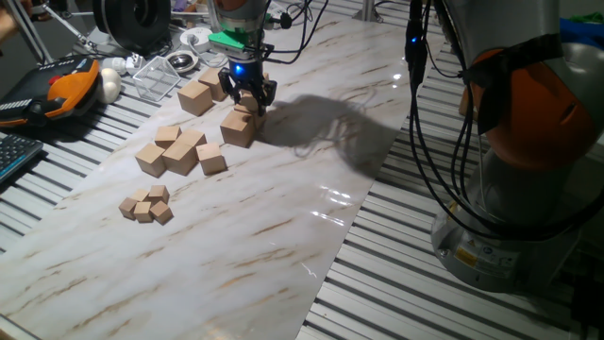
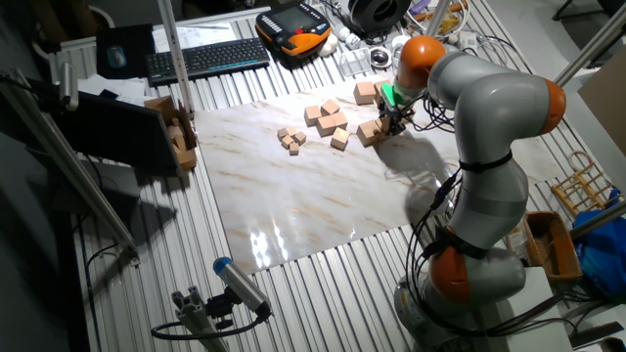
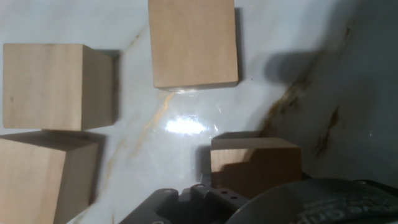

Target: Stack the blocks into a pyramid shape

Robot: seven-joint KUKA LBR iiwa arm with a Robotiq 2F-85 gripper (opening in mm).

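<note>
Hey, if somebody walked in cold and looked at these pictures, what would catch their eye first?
Likely the big grey-and-orange arm bent over the marble-patterned board, its gripper low over a wooden block at the far end. Next, the loose scatter of wooden cubes: a middle cluster and a tiny group nearer the camera. Whether the jaws grip anything is unclear.

Two overviews from adjacent sides — hand view close, downward.

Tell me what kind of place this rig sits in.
Likely a robotics lab bench: an aluminium slatted table with a marble-look sheet, a keyboard and an orange teach pendant at the back.
</note>
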